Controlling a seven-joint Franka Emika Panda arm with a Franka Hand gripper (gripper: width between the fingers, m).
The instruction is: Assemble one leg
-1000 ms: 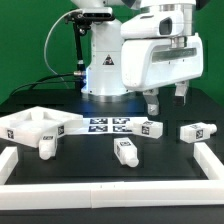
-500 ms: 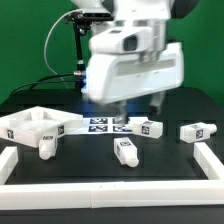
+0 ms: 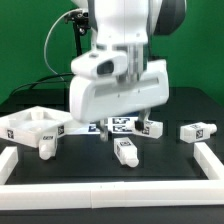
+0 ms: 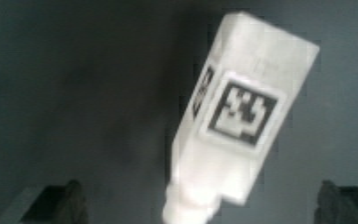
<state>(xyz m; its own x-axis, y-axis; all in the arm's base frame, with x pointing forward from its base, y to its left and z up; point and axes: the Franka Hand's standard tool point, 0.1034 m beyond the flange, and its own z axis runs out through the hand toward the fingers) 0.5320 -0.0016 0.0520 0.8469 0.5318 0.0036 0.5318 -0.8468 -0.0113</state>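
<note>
A white leg (image 3: pixel 125 151) with a square tag lies on the black table in the middle front. My gripper (image 3: pixel 126 133) hangs just above it, jaws open and empty, apart from it. In the blurred wrist view the same leg (image 4: pixel 247 110) lies lengthwise between the two dark fingertips (image 4: pixel 59 203), nothing touching it. Three more legs show in the exterior view: one at the right (image 3: pixel 196 131), one behind the hand (image 3: pixel 153 127), one at the left front (image 3: pixel 46 148) next to the large white tabletop (image 3: pixel 28 124).
The marker board (image 3: pixel 96 126) lies flat behind the middle leg, partly hidden by the hand. A white rail (image 3: pixel 110 190) borders the table's front and sides. The robot base stands at the back.
The hand has swung from the exterior view's right to the middle and come down, so it now sits over the middle leg. The parts have not moved.
</note>
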